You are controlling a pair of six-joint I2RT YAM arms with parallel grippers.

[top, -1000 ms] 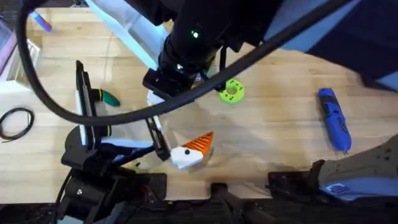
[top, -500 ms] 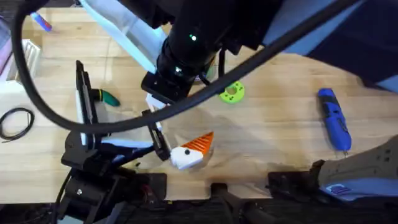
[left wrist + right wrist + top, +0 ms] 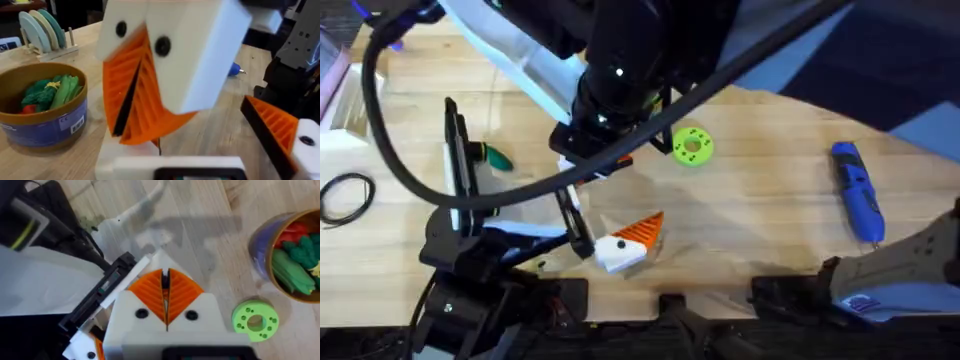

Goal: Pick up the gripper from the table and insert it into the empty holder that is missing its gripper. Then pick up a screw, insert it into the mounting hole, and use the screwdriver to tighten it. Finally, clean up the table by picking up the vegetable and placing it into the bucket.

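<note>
Since a second ago the big dark arm has drifted slightly left and down in the overhead view; the orange-and-white piece is unmoved.

It is mounted on the left end effector as one of its fingers, nearer the bases than the arm overhead, its long axis slanted, orange finger pointing up-right toward the green disc (image 3: 692,146). Right end effector (image 3: 166,296) has its orange pads pressed together, empty, over the black stand (image 3: 95,300), near the bucket (image 3: 282,255). Left end effector (image 3: 132,107) hangs above the worktop, fingers wide open, empty. The screwdriver (image 3: 857,190) lies well apart at right.
</note>
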